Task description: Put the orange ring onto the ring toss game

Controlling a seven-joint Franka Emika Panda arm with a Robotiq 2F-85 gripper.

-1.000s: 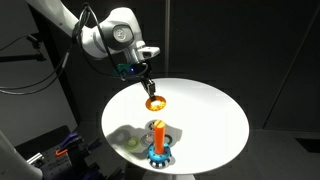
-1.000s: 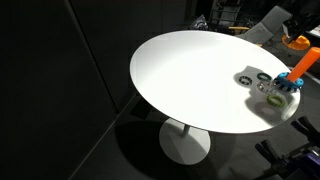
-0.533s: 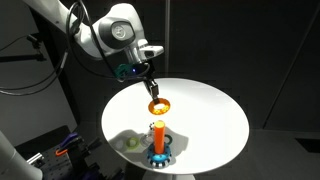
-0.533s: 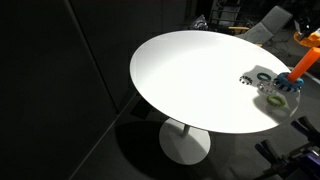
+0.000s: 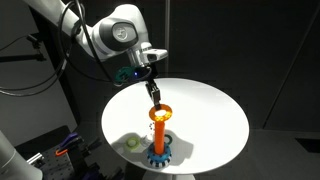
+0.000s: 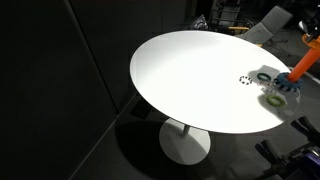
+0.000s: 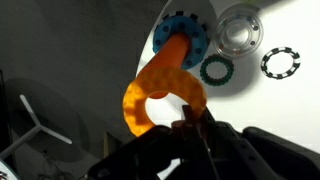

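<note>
One tool (image 5: 155, 97) pinches the orange ring (image 5: 160, 113) above the ring toss game (image 5: 160, 153) near the table (image 5: 212, 110) edge.

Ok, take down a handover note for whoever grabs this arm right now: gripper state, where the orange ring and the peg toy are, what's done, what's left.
Gripper: shut on the orange ring, pinching its rim.
Ring toss game: upright near the edge of the white round table, an orange peg on a blue toothed base.
Ring: hanging at the peg's tip; I cannot tell whether the tip is inside the hole yet.
Done: ring picked up and brought to the peg.
Left: centre it, lower it over the peg, open.
Nearby: pale yellow-green ring lies beside the base.
</note>
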